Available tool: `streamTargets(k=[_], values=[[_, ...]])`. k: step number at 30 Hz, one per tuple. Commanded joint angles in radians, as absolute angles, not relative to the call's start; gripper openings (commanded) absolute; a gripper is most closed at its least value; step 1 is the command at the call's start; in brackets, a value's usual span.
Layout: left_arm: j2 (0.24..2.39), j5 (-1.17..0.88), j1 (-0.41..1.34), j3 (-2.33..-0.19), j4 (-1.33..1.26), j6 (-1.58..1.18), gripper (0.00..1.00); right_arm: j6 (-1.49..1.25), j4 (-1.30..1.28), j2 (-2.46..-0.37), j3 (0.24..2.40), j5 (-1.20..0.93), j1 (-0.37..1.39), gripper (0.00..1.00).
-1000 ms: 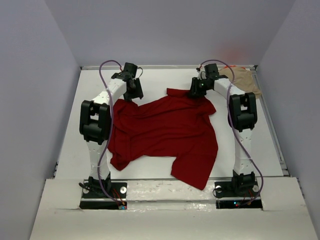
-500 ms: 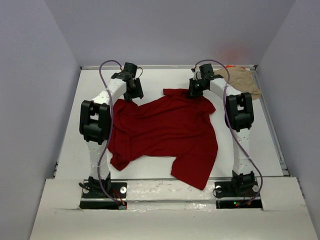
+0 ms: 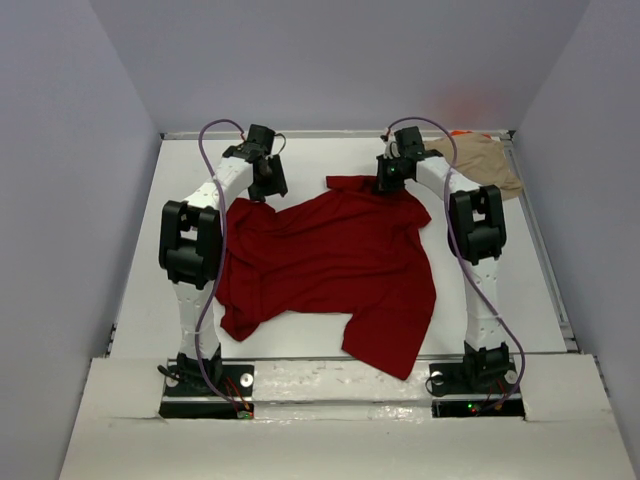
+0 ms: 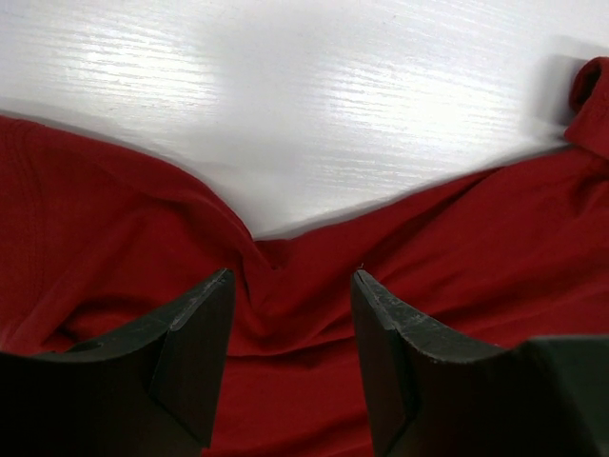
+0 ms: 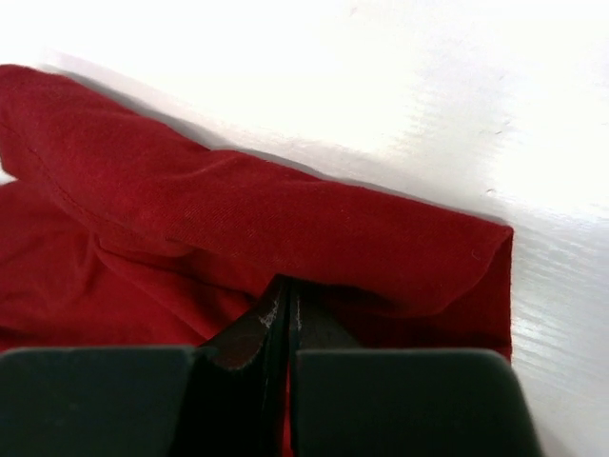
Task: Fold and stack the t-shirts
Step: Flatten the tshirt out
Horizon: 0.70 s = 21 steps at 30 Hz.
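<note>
Cloth from the dark red t-shirt (image 5: 238,209) sat pinched at the tips of the right gripper (image 5: 285,286), its jaws pressed together with a rolled fold of the garment's far edge bunched just over them. The grip looked meant to lift that edge and pull it straight. Across the shirt, the left gripper (image 4: 290,281) hung low over the same far edge with its jaws apart. They straddled a puckered dip in the hem where bare table (image 4: 362,105) showed just beyond, and nothing was held. Whether its fingers (image 4: 190,333) touched the cloth could not be told. That placement suggested the left arm was lined up to take the opposite corner, so that both arms could stretch the shirt flat between them. From above, the red shirt lay rumpled and unfolded across the middle of the table, between the two arms, with one loose flap trailing toward their bases. The tan t-shirt (image 3: 490,162) lay flat and folded in the far right corner, well apart from the work and apparently already done. A sliver of orange fabric (image 3: 465,133) showed just behind it at the back wall. By the look of things the folding of the red shirt had barely begun, but a stack had already been started.
</note>
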<state>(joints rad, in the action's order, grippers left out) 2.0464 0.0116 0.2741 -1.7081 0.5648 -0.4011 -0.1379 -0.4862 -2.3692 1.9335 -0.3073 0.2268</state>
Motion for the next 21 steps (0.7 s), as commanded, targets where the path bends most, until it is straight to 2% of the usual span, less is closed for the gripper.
streamTargets(k=[1,11,16,21], values=[[1.991,0.006,0.290,-1.687,0.554,-0.387,0.62,-0.132,-0.436,-2.338,2.006,-0.241,0.235,0.00],[2.006,0.045,0.322,-1.692,0.551,-0.379,0.62,-0.098,-0.456,-2.387,2.251,-0.166,0.235,0.00],[2.013,0.041,0.342,-1.700,0.552,-0.365,0.62,-0.092,-0.619,-2.569,2.495,-0.175,0.203,0.00],[2.005,0.048,0.364,-1.715,0.568,-0.353,0.62,-0.106,-0.667,-2.681,2.595,-0.232,0.169,0.00]])
